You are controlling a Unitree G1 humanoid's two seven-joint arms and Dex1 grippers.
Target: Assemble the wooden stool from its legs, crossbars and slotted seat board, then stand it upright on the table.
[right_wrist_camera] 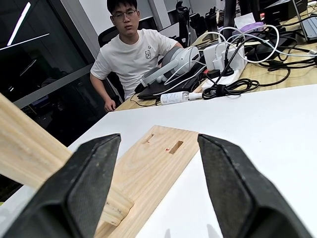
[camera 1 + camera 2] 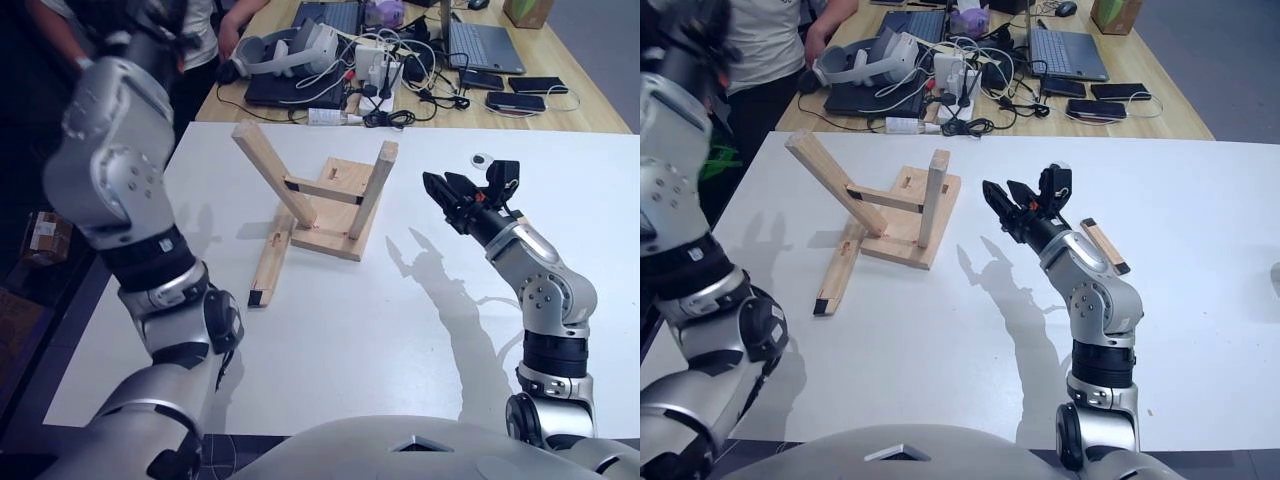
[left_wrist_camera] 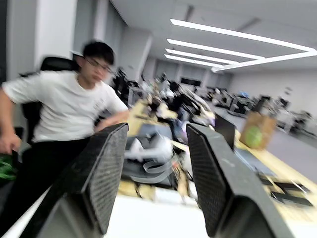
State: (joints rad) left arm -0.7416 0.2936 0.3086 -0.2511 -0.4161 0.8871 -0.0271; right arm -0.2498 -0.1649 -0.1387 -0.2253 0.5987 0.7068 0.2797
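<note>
On the white table (image 2: 350,340), a long pale wooden leg (image 2: 270,262) lies flat, running out from the near-left edge of the slotted pale wooden seat board (image 2: 337,228). To the board's right the right gripper (image 2: 1000,190) hovers with its claw part open and empty, pointing at the board. A short dark-ended wooden bar (image 2: 1105,247) lies further right. Two wooden legs (image 2: 373,190) rise from the board, joined by a crossbar (image 2: 322,189). The left gripper (image 3: 156,134) is raised, part open and empty.

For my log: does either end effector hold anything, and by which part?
Nothing is held; left end effector and right end effector are open, empty.
</note>
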